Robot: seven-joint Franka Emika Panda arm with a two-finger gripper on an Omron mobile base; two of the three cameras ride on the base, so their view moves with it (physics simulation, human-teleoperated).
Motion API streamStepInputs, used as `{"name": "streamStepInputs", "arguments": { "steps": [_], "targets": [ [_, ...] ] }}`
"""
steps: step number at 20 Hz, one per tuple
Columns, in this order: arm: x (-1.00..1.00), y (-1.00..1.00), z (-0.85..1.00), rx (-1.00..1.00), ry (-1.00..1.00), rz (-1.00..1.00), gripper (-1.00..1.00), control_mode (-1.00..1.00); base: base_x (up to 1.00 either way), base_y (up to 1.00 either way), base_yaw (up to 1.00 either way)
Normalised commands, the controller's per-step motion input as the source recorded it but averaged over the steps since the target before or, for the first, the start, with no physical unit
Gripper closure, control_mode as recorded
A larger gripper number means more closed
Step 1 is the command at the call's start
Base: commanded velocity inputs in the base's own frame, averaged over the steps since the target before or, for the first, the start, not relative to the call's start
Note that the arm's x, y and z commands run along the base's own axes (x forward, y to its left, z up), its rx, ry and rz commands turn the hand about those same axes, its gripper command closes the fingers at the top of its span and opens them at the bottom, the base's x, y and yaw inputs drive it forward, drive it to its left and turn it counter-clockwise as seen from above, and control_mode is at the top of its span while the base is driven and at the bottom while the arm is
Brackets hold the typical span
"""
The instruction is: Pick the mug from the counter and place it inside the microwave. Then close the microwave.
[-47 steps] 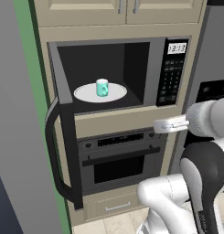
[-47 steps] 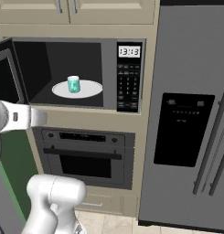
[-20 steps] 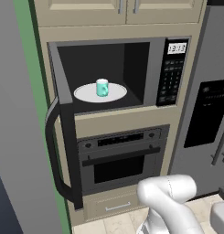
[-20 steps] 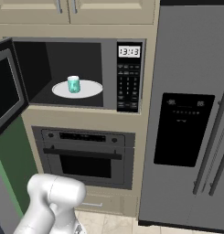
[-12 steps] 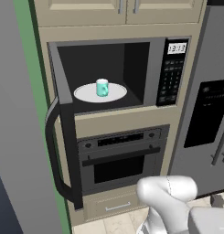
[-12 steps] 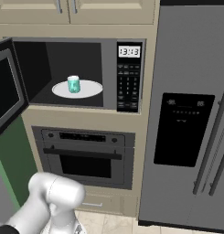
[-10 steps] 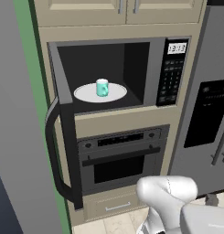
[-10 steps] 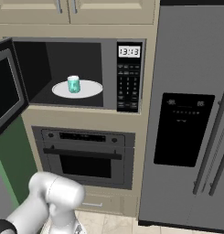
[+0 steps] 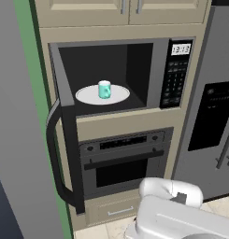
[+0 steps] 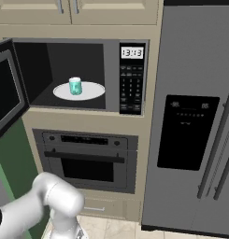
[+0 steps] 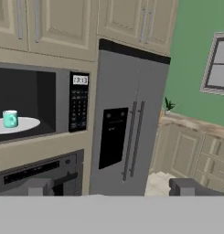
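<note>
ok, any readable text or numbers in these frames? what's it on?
"13:13": clock display at the top of the microwave keypad panel, readable in the right base view.
Keypad buttons below the clock: too small to read.
Fridge dispenser panel: faint marks, not legible.
Wall oven control strip: blurred, unreadable.

A: Where does the mug point(image 9: 104, 89) sit?
B: On the turntable point(image 9: 90, 96) inside the microwave point(image 9: 139, 70), near the plate's middle. The door point(image 9: 67, 135) hangs open to the left.
A: And the keypad point(image 9: 174, 77)?
B: Right of the cavity, with the clock point(image 9: 180, 49) above it.
A: What's around it?
B: The wall oven point(image 9: 123, 161) sits directly below, cabinets point(image 9: 120, 9) above, the fridge point(image 10: 195, 126) just beside on the right. Further right, a lower bench point(image 11: 191, 122) carries a small plant point(image 11: 168, 105) under a window point(image 11: 217, 64).
</note>
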Motion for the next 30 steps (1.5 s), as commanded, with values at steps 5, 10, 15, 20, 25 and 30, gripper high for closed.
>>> {"name": "streamStepInputs", "arguments": {
  "steps": [5,10,15,20,25,30],
  "targets": [
    [0.35,0.52,-0.11,-0.04,-0.07,-0.03,-1.00,-1.00,0.00,0.00,0.00],
    [0.31,0.42,-0.16,-0.14,-0.06,0.00,-1.00,-1.00,0.00,0.00,0.00],
    [0.15,0.39,-0.04,-0.22,-0.02,0.00,-1.00,-1.00,0.00,0.00,0.00],
    [0.34,0.07,-0.01,-0.22,0.00,0.00,-1.00,-1.00,0.00,0.00,0.00],
    [0.42,0.04,-0.12,-0.22,-0.03,-0.03,-1.00,-1.00,0.00,0.00,0.00],
    [0.39,0.05,-0.19,-0.19,-0.04,-0.06,-1.00,-1.00,0.00,0.00,0.00]
  ]
}}
